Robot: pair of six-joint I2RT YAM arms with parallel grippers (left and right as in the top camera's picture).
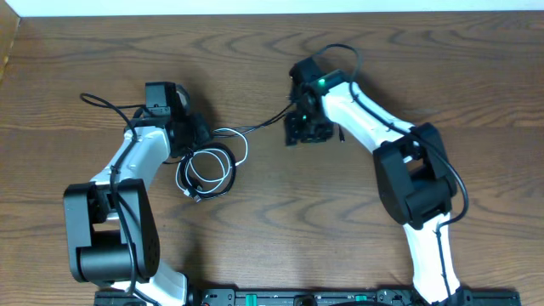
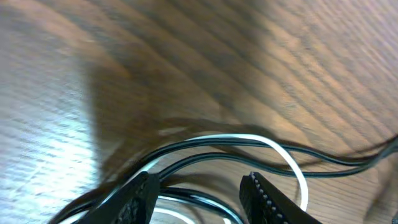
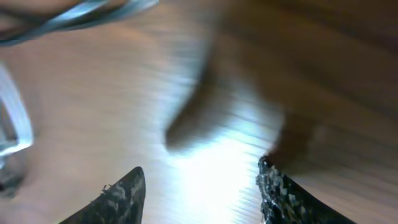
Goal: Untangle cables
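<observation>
**Overhead view.** The cables [image 1: 206, 170] lie as a loose coil on the wooden table [image 1: 255, 51], left of centre. The left gripper [image 1: 197, 136] sits at the coil's upper edge, w/ its wrist directly over the top loops. The white cable [image 1: 244, 151] arcs out on the coil's right side. Two black cables leave the coil and run up and to the right, passing under the right gripper [image 1: 304, 129] near table centre. Whether those strands touch the gripper cannot be told from above, as the wrist body hides the tips.

**Left wrist view.** The left gripper [image 2: 199, 196] is moderately spread. Its fingers [image 2: 138, 196] stand on either side of the strands, and no pinch is visible. The white cable [image 2: 280, 149] curves over and drops on the outer side of the right finger. Two black strands [image 2: 205, 144] run approx. parallel just beyond the tips, then trail off to the right across the wood.

**Right wrist view (blurred).** The right gripper [image 3: 202, 193] is spread wide, w/ only bare wood between its fingers [image 3: 124, 193]. Dark strands [image 3: 81, 15] cross the top left corner, well apart from the tips. A pale loop, prob. the white cable [image 3: 18, 118], sits at the left edge, also clear of the jaws.
</observation>
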